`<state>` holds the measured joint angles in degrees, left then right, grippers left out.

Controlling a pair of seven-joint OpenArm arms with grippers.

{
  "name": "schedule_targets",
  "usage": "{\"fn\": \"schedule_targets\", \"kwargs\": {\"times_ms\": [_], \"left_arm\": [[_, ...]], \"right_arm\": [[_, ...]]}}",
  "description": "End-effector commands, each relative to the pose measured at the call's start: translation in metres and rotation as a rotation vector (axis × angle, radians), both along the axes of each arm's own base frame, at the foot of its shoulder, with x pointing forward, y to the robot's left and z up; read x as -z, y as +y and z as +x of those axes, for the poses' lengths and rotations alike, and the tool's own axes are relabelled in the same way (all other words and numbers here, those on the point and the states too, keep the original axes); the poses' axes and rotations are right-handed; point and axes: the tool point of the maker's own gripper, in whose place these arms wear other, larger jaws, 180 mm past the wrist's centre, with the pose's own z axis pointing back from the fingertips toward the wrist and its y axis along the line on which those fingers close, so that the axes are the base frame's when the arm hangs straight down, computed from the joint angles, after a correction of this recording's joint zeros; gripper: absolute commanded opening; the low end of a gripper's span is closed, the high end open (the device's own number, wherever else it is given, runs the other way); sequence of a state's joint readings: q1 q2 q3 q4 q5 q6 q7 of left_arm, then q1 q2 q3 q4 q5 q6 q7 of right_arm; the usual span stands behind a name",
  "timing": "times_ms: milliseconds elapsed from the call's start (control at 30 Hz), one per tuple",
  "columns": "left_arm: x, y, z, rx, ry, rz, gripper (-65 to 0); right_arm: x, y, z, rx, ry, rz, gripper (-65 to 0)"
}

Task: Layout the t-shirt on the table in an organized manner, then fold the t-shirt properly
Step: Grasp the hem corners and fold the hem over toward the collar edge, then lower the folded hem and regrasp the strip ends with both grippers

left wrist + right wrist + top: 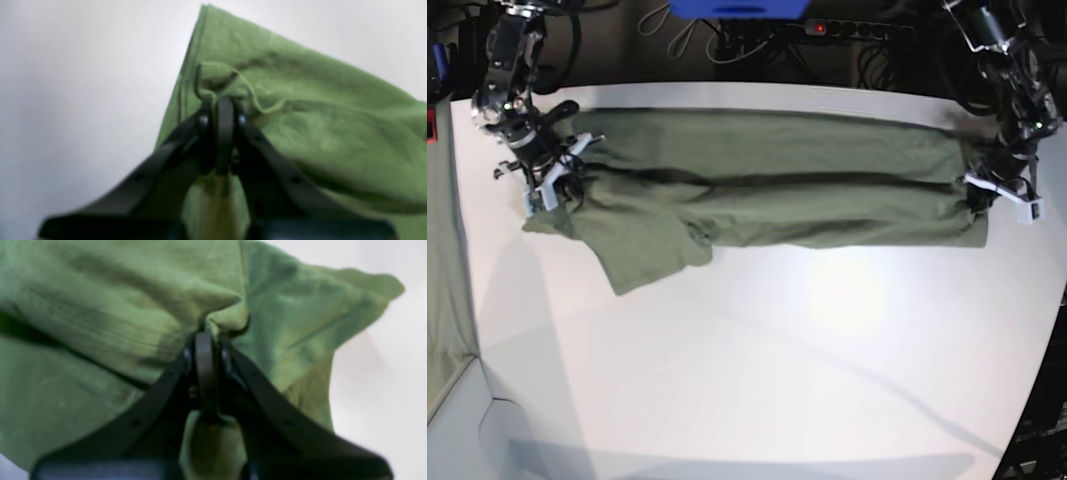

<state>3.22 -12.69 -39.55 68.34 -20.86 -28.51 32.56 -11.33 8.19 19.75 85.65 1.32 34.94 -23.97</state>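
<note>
1. My left gripper [224,100] and right gripper [205,336] each pinch the t-shirt [767,190], stretched across the table [777,350].
2. Mid-fold, I judge; next, lay the cloth down evenly.

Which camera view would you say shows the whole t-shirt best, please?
The base view: the t-shirt lies stretched lengthwise across the table. Each wrist view shows only blurred bunched cloth at its tool.
</note>
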Motion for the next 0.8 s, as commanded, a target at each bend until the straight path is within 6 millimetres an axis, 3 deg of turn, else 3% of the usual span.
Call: {"fn": "schedule_targets", "kwargs": {"times_ms": [0, 200, 367, 500, 633, 767], "left_arm": [[0.01, 0.001, -0.003, 0.007, 0.068, 0.009, -64.6], [0.004, 0.0, 0.012, 0.006, 0.047, -0.003, -64.5], [0.005, 0.0, 0.01, 0.006, 0.053, -0.004, -64.1], [0.007, 0.0, 0.008, 0.006, 0.058, -0.004, -54.6], [0.007, 0.0, 0.008, 0.006, 0.058, -0.004, -41.9], [0.007, 0.0, 0.007, 0.006, 0.059, -0.004, -39.3]], "right_arm": [[0.004, -0.013, 0.0, 0.005, 0.038, -0.051, -65.0], [-0.009, -0.029, 0.013, -0.002, 0.009, -0.095, -64.1], [-0.001, -0.029, -0.004, -0.009, 0.042, -0.101, -46.3], [0.005, -0.03, -0.018, -0.008, 0.071, -0.103, -31.7], [-0.024, -0.054, -0.021, 0.05, 0.002, -0.153, -24.7], [-0.061, -0.069, -0.017, 0.106, -0.093, -0.198, -23.6]]}}
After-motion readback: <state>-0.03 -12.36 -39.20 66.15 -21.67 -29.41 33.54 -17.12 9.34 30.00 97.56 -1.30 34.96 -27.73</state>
